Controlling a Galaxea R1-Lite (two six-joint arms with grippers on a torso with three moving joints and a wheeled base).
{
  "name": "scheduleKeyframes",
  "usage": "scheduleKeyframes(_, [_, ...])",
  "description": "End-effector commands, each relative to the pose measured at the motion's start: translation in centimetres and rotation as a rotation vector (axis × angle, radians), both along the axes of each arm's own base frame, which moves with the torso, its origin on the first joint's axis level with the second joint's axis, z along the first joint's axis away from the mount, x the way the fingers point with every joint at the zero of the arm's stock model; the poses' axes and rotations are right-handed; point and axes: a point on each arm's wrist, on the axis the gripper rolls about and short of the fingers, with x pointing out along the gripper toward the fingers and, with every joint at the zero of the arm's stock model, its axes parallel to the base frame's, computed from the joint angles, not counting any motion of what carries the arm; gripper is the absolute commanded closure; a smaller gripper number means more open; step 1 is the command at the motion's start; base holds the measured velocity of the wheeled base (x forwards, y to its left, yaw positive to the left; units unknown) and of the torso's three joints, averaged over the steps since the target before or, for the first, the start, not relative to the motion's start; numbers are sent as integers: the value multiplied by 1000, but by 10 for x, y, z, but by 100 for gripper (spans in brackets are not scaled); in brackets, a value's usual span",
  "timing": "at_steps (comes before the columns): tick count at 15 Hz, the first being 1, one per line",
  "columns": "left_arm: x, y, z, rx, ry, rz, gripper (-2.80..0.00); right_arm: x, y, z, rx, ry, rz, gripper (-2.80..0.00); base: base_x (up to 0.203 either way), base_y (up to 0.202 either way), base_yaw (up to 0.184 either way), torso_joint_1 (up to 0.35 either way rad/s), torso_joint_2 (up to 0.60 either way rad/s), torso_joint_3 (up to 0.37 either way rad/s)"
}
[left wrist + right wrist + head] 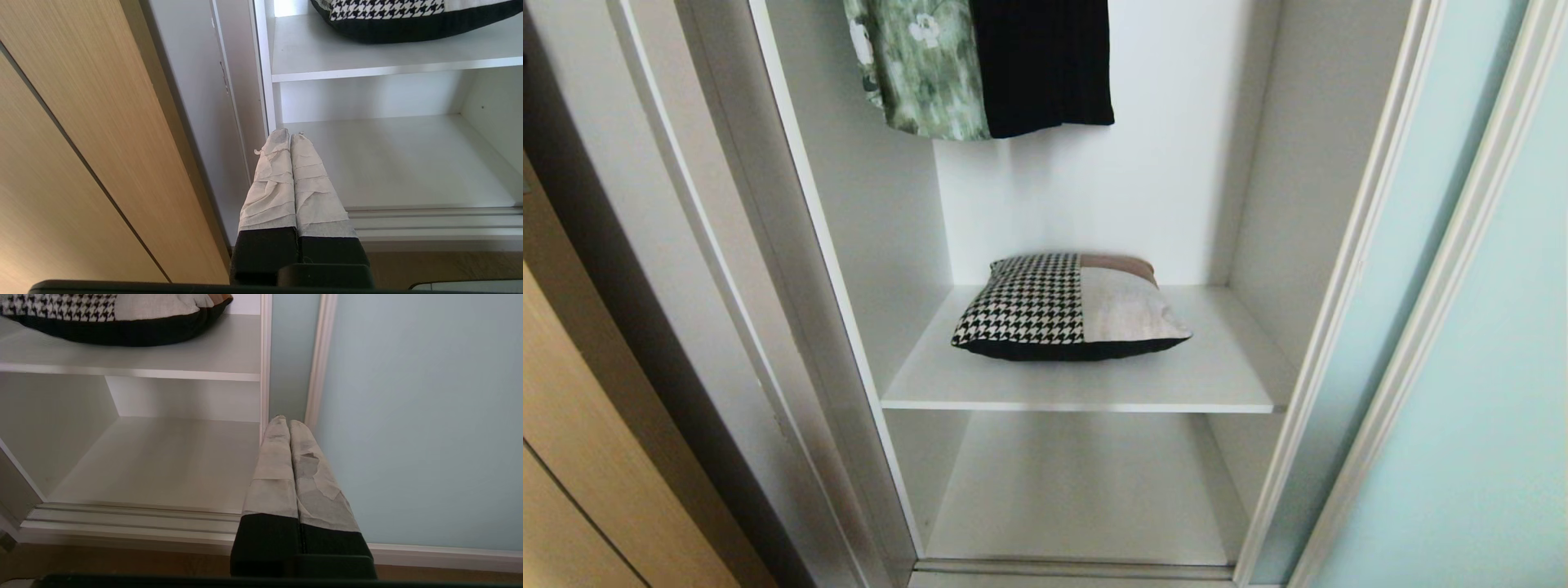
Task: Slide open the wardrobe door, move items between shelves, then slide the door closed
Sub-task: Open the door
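A tan wood door (572, 457) stood leftmost. The left gripper (290, 136) hung low outside the wardrobe, fingers pressed together. The cushion (1066, 306) lay on the upper shelf (1078, 384). The right gripper (284, 421), fingers likewise closed, hung before the sliding wardrobe door (1486, 392), seemingly slid right.

Each claw (290, 136) (284, 421) has 2 black fingers wrapped in pale, wrinkled tape.
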Motion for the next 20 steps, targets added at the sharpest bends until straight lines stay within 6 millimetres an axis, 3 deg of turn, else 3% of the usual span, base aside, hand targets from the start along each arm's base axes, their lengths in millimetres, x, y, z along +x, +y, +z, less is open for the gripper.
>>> scheduleKeyframes(1, [0,0,0,1,3,-1,0,0,0,0,-3,0,-1,0,0,0,0,0,0,0])
scheduleKeyframes(8, [0,0,0,1,3,-1,0,0,0,-1,-12,5,-4,0,0,0,0,0,0,0])
scheduleKeyframes(10, [0,0,0,1,3,-1,0,-3,0,9,-13,-25,-14,0,0,0,0,0,0,0])
scheduleKeyframes(12, [0,0,0,1,3,-1,0,-12,-1,53,-3,-82,-26,0,0,0,0,0,0,0])
scheduleKeyframes(14, [0,0,0,1,4,-1,0,-24,-1,123,26,-144,4,0,0,0,0,0,0,0])
scheduleKeyframes(15, [0,0,0,1,3,-1,0,-19,0,152,35,-119,30,0,0,0,0,0,0,0])
scheduleKeyframes(18, [0,0,0,1,3,-1,0,30,3,212,65,39,137,0,0,0,0,0,0,0])
scheduleKeyframes(20, [0,0,0,1,3,-1,0,74,7,237,104,146,260,0,0,0,0,0,0,0])
